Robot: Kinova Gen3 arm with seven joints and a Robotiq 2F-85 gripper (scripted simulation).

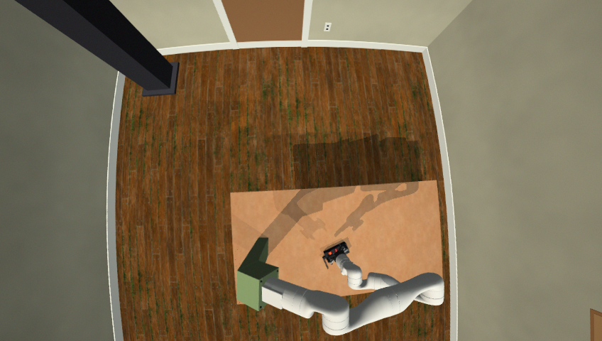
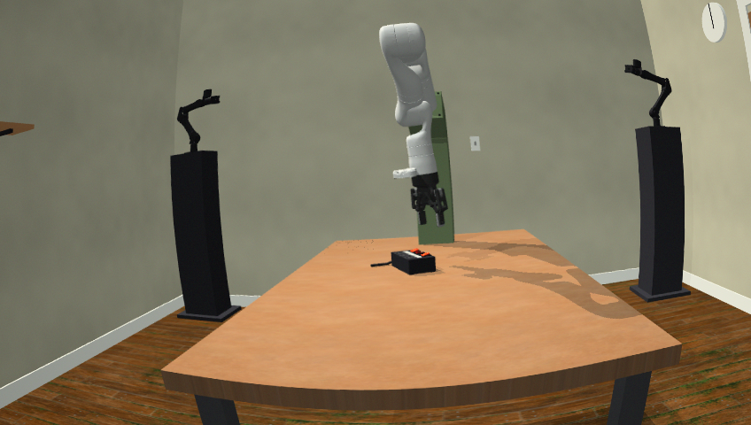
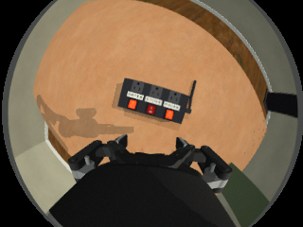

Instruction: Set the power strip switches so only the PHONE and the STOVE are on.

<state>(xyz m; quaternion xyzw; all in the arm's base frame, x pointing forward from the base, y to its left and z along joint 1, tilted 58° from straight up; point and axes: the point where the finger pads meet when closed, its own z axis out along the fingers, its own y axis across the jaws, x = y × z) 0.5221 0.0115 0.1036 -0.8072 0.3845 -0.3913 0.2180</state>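
Observation:
A small black power strip (image 2: 414, 261) lies flat on the wooden table, right way up, with a short cable stub at one end. In the wrist view the power strip (image 3: 153, 100) shows three red switches in a row under white labels too small to read. The left (image 3: 133, 105) and right (image 3: 169, 113) switches look brighter than the middle one (image 3: 151, 110). My gripper (image 2: 429, 209) hangs open and empty well above the strip. Its fingers show spread apart at the bottom of the wrist view. From above, the wrist covers part of the strip (image 1: 334, 251).
The green arm mount (image 2: 436, 173) stands at the table's far edge behind the strip. Two black camera pillars (image 2: 198, 236) (image 2: 660, 210) stand on the floor at either side of the table.

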